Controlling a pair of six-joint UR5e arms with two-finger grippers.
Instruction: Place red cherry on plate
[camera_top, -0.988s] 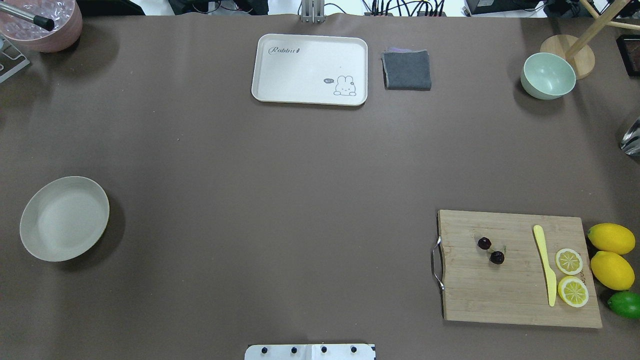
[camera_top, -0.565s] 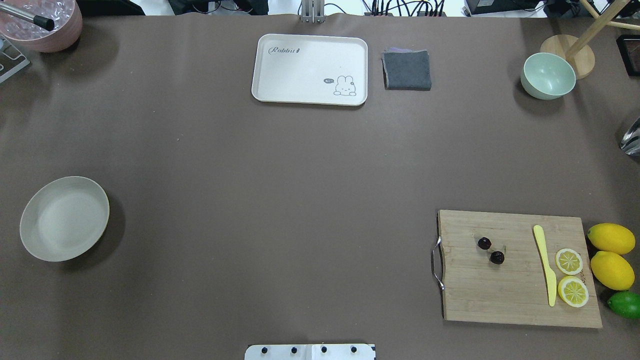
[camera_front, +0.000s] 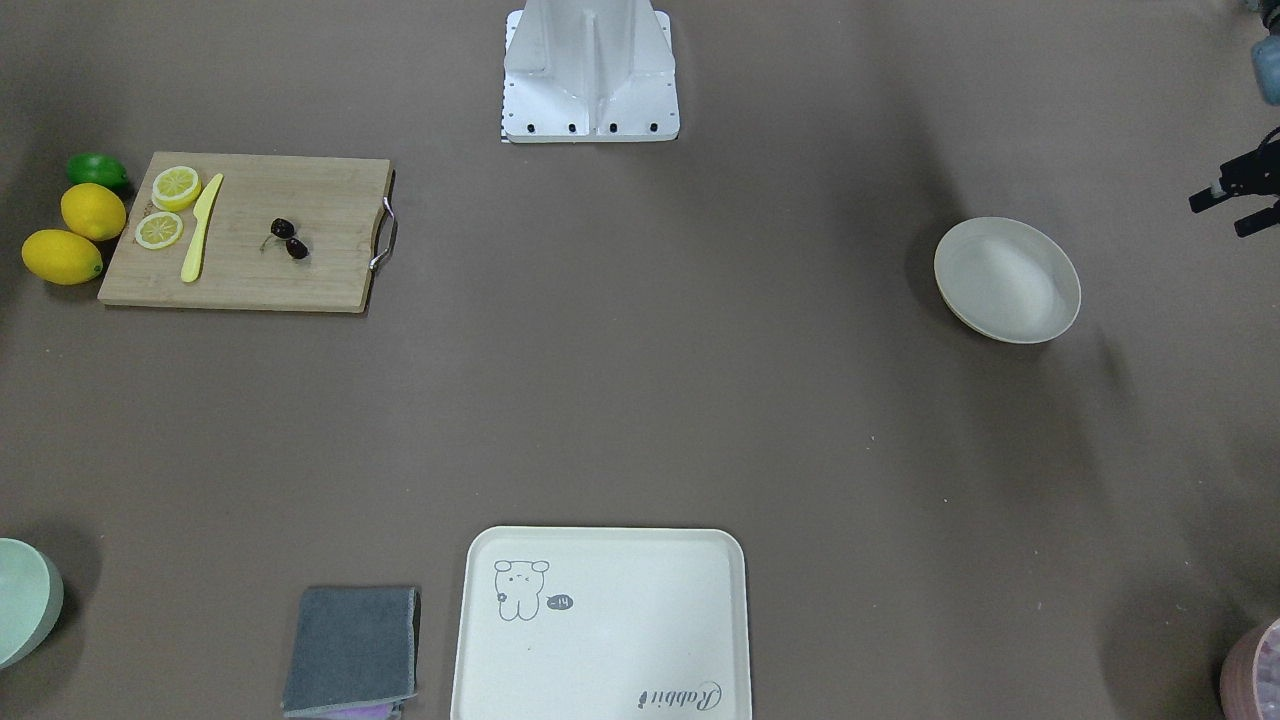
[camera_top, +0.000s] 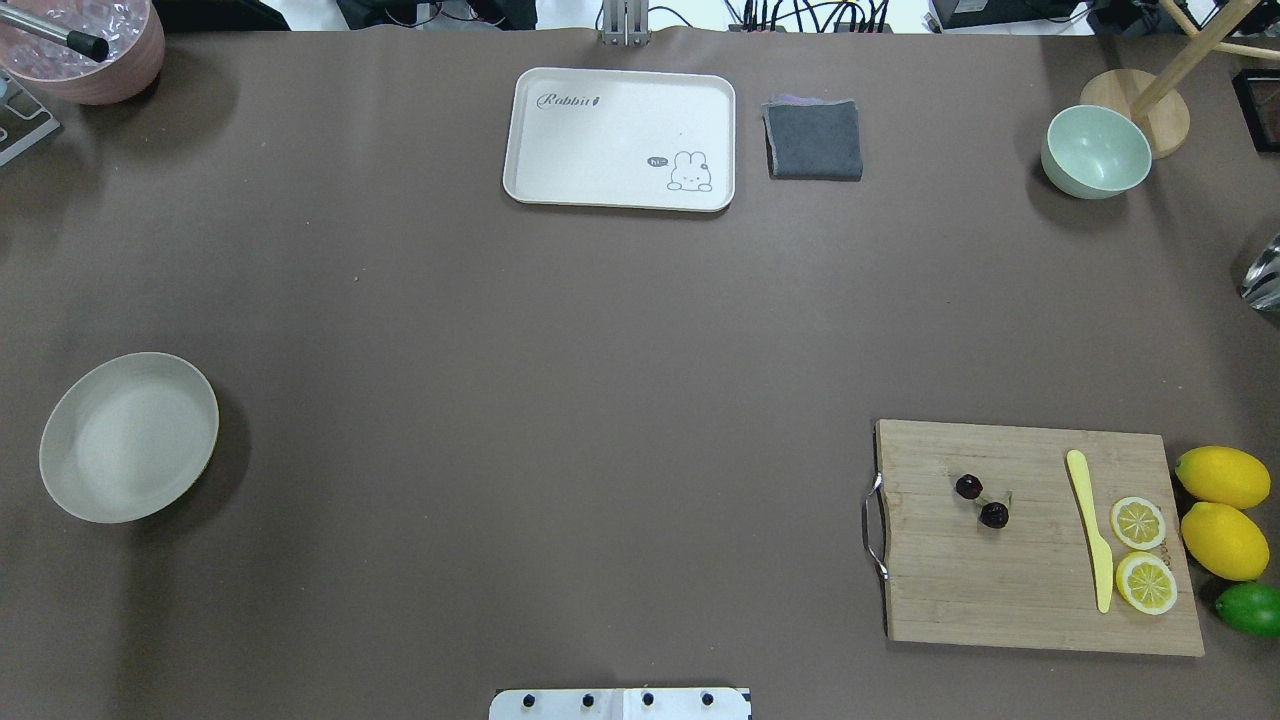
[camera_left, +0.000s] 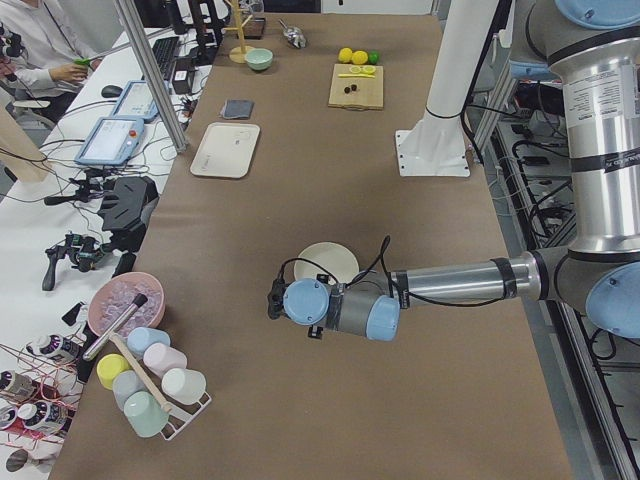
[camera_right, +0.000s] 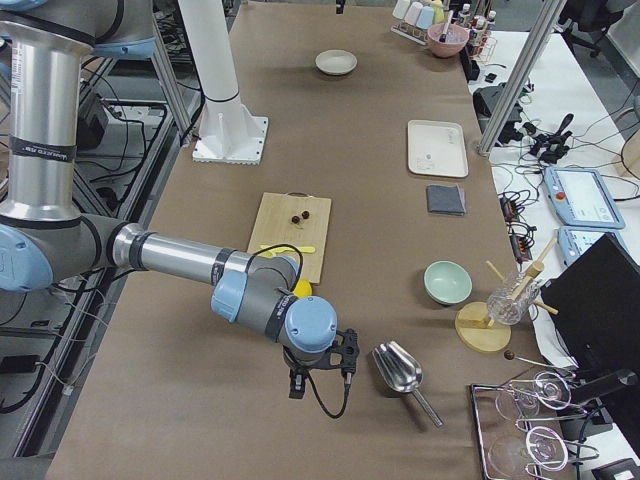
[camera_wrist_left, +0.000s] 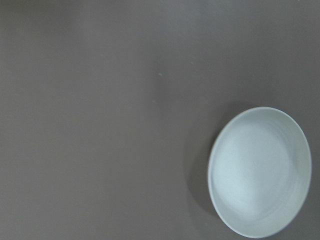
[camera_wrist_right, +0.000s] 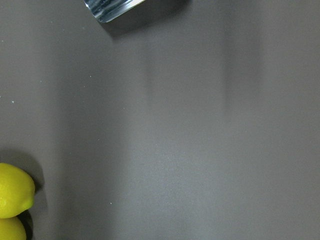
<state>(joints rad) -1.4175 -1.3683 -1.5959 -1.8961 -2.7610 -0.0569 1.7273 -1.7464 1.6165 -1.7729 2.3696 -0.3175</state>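
Observation:
The red cherry (camera_top: 980, 502) is a dark pair joined by stems, lying on the wooden cutting board (camera_top: 930, 590) at the right front; the front-facing view shows the cherry (camera_front: 290, 240) too. The plate (camera_top: 128, 437) is round, cream-white and empty at the table's left side, and the left wrist view shows the plate (camera_wrist_left: 260, 172) from above. My left gripper (camera_left: 275, 300) hangs beside the plate (camera_left: 327, 262), open. My right gripper (camera_right: 347, 360) is past the lemons, far from the cherry (camera_right: 298, 214); it is open.
On the board lie a yellow knife (camera_top: 1090, 530) and two lemon slices (camera_top: 1138, 522). Two lemons (camera_top: 1222, 477) and a lime (camera_top: 1250, 608) sit to its right. A rabbit tray (camera_top: 620, 138), grey cloth (camera_top: 814, 140), green bowl (camera_top: 1096, 152) and metal scoop (camera_right: 400, 370) lie farther off.

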